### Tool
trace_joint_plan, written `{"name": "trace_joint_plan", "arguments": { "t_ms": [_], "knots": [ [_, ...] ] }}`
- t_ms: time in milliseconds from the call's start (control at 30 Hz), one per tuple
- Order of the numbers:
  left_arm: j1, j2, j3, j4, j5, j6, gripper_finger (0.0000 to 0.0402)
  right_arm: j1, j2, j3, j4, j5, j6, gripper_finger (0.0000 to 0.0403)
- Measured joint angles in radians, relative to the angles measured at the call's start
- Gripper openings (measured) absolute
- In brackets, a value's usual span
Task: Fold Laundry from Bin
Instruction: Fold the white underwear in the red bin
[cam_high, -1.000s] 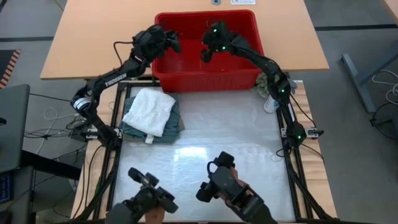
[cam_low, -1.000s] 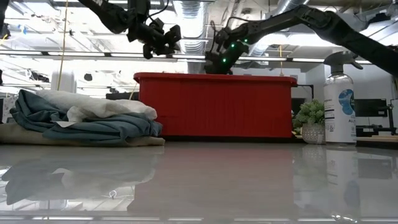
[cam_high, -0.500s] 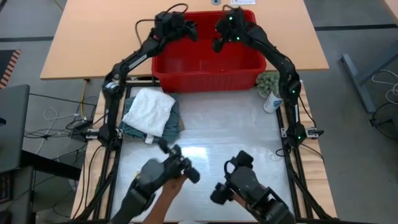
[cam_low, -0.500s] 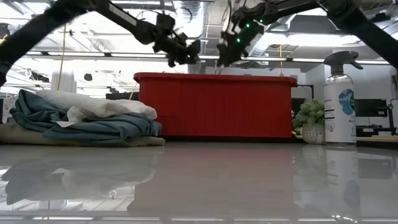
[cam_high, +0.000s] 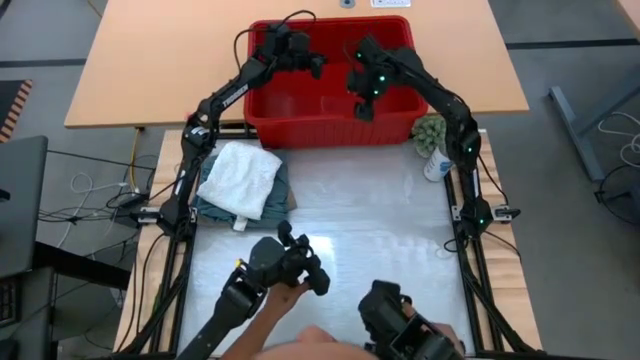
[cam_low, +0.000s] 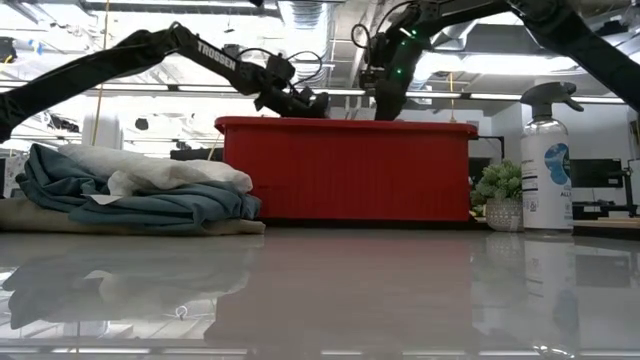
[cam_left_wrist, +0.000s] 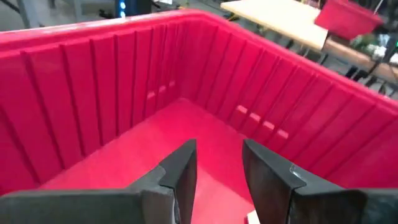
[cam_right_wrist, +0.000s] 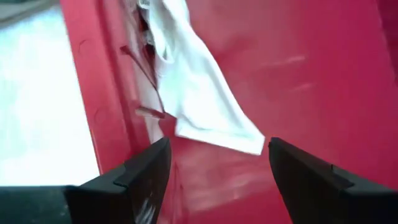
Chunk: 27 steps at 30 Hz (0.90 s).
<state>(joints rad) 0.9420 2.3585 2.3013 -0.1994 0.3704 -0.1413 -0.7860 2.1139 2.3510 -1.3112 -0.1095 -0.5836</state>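
High view: both arms have shifted over the bin (cam_high: 300, 128) in the last sec. The left gripper (cam_high: 297, 52) moved right toward the middle of the far side and lowered; the right gripper (cam_high: 366, 96) came back and dropped inside, toward the near wall. Right wrist view shows why: a white cloth (cam_right_wrist: 199, 93) lies draped against the bin's inner wall, just ahead of the right fingers (cam_right_wrist: 134, 171), which are spread wide w/ nothing between them. Left fingers (cam_left_wrist: 180, 171) stand a narrow gap apart, empty, pointed at bare red floor. Judgement: right arm is lining up to pick the last item; left has nothing to grab there. Rest of the laundry: folded stack (cam_high: 240, 180) on the tabletop (cam_high: 380, 230), white on teal on beige, beside the bin's near-left corner. Writing: "TROSSEN" on the left arm in low view; spray bottle (cam_low: 545, 165) label not readable.
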Motion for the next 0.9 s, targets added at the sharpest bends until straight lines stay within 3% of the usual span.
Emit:
{"name": "trace_joint_plan", "arguments": {
  "t_ms": [433, 900],
  "knots": [
    [-0.004, -0.002, 0.000, -0.025, 0.009, 0.069, 0.0118, 0.100, -0.008, -0.093, -0.020, -0.037, -0.052, 0.0291],
    [-0.006, -0.002, 0.000, -0.138, 0.032, 0.201, 0.0118, 0.156, 0.002, -0.097, -0.020, -0.018, -0.096, 0.0290]
  ]
}}
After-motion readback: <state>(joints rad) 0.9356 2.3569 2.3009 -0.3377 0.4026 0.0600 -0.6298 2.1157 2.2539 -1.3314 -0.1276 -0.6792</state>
